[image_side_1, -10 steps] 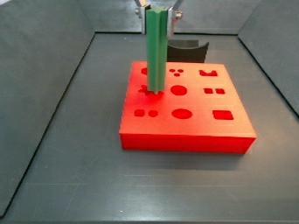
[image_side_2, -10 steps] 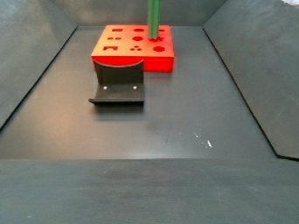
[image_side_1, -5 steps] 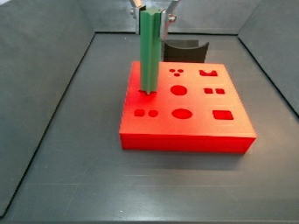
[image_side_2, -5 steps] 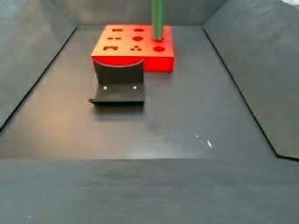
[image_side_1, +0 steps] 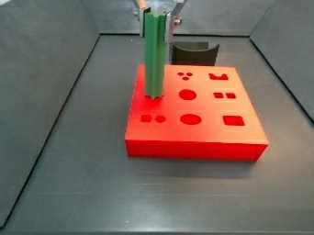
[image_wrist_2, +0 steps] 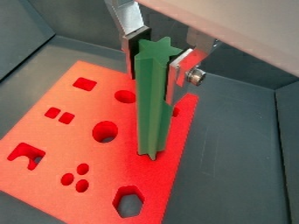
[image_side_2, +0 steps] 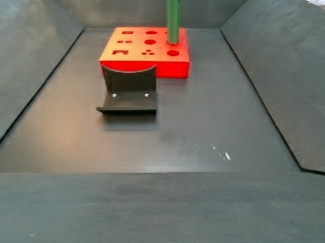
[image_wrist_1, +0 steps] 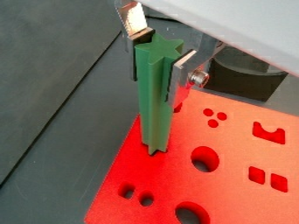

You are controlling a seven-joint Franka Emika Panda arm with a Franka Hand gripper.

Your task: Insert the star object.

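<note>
Star object [image_side_1: 153, 53], a slim green rod, stands upright over the left edge of the red block [image_side_1: 196, 124] in a side view, its lower end on or just above the block's top near the left column of holes. The gripper [image_wrist_1: 162, 54] is closed on the rod's upper end: in both wrist views its silver fingers [image_wrist_2: 125, 17] clamp the star-shaped top from two sides. To the right on the block lie round, square and other shaped holes, and behind the block sits the dark fixture [image_side_1: 196, 51].

Judging from this, the step in hand is alignment and insertion: the rod is carried and vertical, but not yet sunk into any hole. I cannot tell whether its tip sits exactly over the star hole, since the rod hides that spot. The next move calls for fine sideways and rotational matching of the star profile, then a straight push down while the grip holds.
</note>
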